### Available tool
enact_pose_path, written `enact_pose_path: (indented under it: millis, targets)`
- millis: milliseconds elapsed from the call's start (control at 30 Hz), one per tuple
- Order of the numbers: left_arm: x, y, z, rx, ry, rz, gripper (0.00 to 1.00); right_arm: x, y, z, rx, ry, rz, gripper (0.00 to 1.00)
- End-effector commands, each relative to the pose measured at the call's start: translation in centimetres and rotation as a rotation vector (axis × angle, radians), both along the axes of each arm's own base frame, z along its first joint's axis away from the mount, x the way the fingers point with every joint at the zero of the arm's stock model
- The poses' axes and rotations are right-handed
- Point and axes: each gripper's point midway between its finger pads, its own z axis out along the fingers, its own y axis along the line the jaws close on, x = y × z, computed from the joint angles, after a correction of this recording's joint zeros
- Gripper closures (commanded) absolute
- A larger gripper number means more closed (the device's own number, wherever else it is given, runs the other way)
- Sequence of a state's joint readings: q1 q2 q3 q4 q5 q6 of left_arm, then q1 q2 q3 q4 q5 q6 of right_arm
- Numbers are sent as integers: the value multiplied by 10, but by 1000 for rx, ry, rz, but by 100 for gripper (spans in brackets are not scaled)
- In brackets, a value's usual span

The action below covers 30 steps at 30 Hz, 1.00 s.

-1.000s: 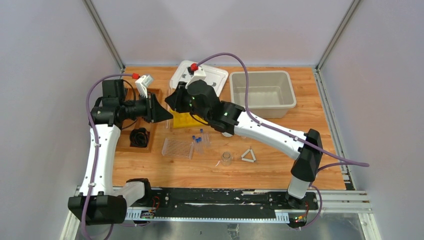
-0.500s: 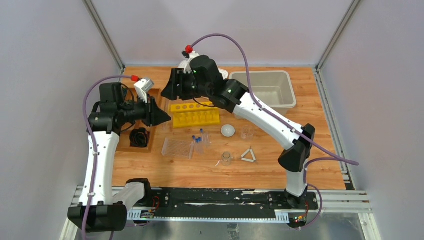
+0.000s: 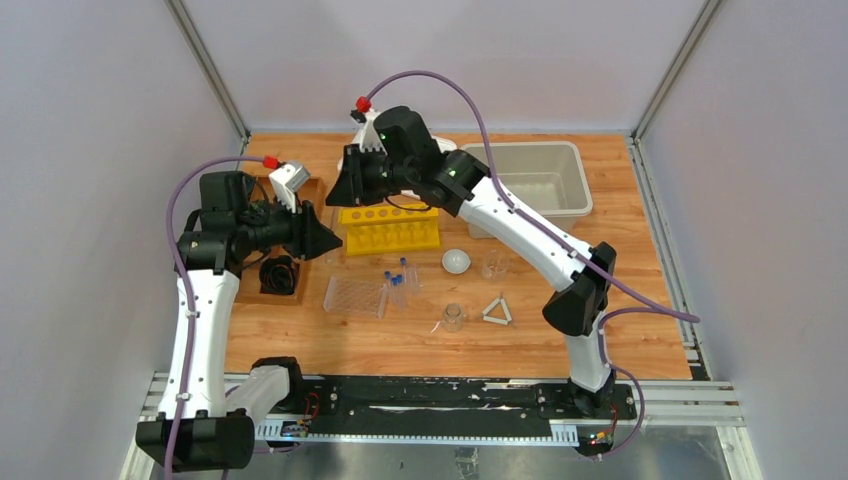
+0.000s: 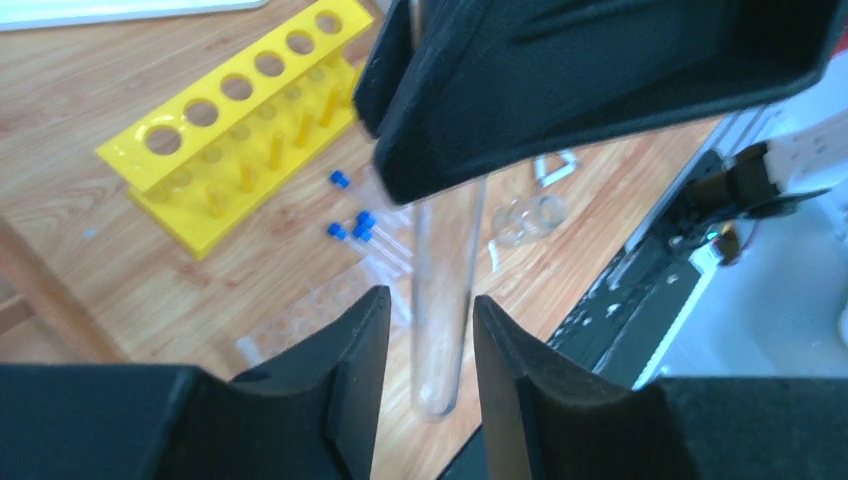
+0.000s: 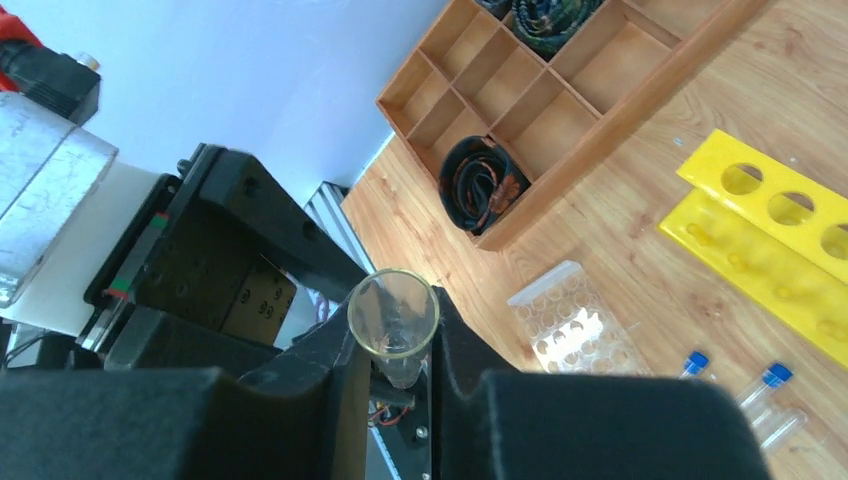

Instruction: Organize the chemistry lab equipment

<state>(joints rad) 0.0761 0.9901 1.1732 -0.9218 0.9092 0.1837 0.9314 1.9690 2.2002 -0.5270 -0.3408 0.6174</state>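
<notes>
- Top external: right gripper (image 3: 337, 190) and left gripper (image 3: 333, 239) meet far left, beside yellow rack (image 3: 392, 232).
- Right gripper clamps glass test tube (image 4: 445, 300); left gripper's jaws stand narrow around it, grip unclear.
- Nearer lie blue-capped tubes (image 3: 398, 283), clear plastic rack (image 3: 355, 296), beaker (image 3: 453, 317), white bowl (image 3: 456, 261), triangle (image 3: 497, 312).

In the right wrist view only the open mouth of the test tube (image 5: 393, 312) shows; its body is hidden between the fingers of the right gripper (image 5: 395, 350). The picture's edges cut off the yellow rack (image 5: 770, 215) and the wooden organizer (image 5: 560, 95). In the left wrist view that gripper covers the tube's upper end, and the clear plastic rack (image 4: 300, 320) is blurred. From above, the tube is too faint to make out.
</notes>
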Motion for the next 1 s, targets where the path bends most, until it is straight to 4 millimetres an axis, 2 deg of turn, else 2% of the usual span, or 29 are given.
enact_pose_path:
  millis: [0, 33, 67, 267, 400, 500, 567, 733, 967]
  targets:
    - [12, 12, -10, 45, 37, 81, 30, 12, -18, 12, -18, -61, -5, 100]
    - [15, 16, -13, 59, 50, 109, 7, 17, -23, 12, -37, -83, -22, 100]
    - [18, 20, -15, 74, 60, 137, 1, 23, -28, 11, -62, -119, -44, 100]
    - [31, 42, -22, 150, 90, 278, 0, 71, -74, 6, -257, -414, -246, 100]
    - [43, 68, -30, 247, 134, 417, 0, 100, -88, -5, -308, -621, -342, 100]
    - [48, 86, -36, 316, 159, 501, 0, 114, -90, -5, -272, -802, -382, 100]
    - [48, 90, -39, 339, 170, 512, 0, 119, -85, -11, -265, -854, -380, 100]
    - [45, 90, -34, 340, 158, 512, 0, 126, -71, -35, -271, -871, -350, 100]
    - [44, 87, -24, 317, 133, 508, 0, 129, -68, -63, -254, -892, -352, 100]
